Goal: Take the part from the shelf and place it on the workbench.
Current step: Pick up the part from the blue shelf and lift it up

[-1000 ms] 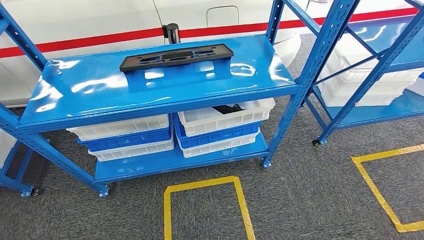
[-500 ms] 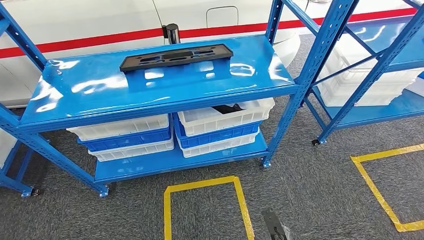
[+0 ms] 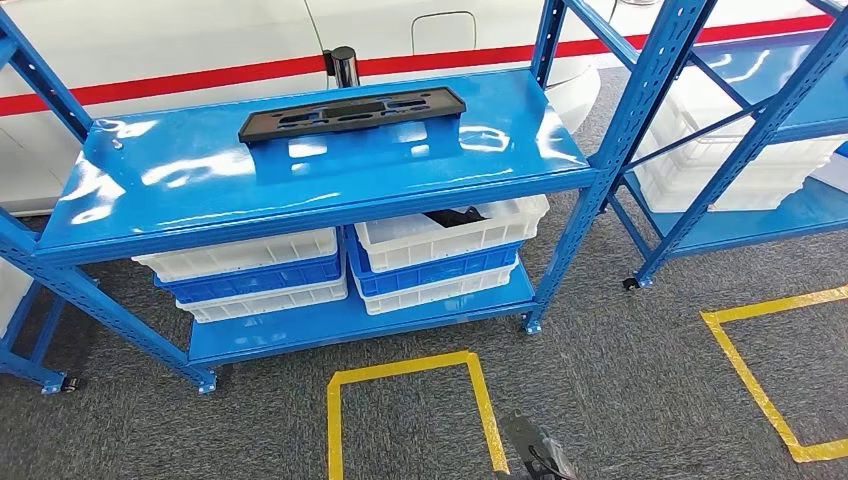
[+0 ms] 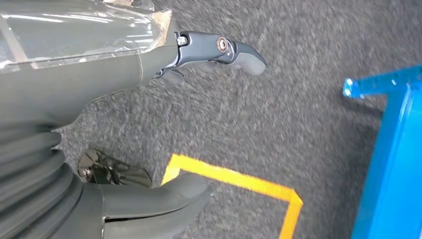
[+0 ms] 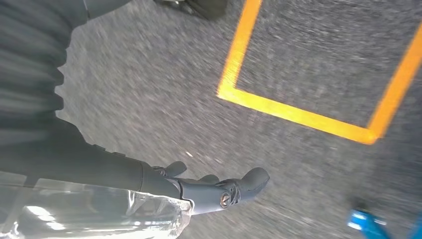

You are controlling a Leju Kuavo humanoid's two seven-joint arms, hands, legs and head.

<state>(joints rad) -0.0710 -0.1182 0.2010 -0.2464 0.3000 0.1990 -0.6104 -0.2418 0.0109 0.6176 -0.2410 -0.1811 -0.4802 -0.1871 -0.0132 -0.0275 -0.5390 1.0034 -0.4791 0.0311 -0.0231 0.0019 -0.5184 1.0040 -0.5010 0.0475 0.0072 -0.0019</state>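
Right hand (image 3: 535, 455) low at the near edge of the head view, over grey carpet, just beside the yellow floor square (image 3: 405, 372). Its wrist view shows the fingers (image 5: 239, 186) stretched out and apart, holding nothing. Left hand (image 4: 209, 55) hangs over the carpet too, thumb (image 4: 164, 199) and fingers spread with nothing between them, a corner of yellow tape beyond it.

Ahead of both hands and well above them: the blue shelf (image 3: 150, 215). On its lower deck, white and blue bins (image 3: 440, 250). On the top deck, far side, the part (image 3: 352, 112), a long flat black plate with cut-outs, lying flat, well apart from either hand. A dark post (image 3: 345, 66) stands just behind it. Beyond the right hand, a second rack (image 3: 700, 110). I see no worktop in any view.

My read: the reach has barely started.

Risks from here:
- Part sits toward the back edge; one hand gripping an end of a long plate may let it tip or slide on the glossy deck.
- A push instead of a grip could drive it off the rear.
- The arm rising from below could clip the deck's front lip or the upright post.
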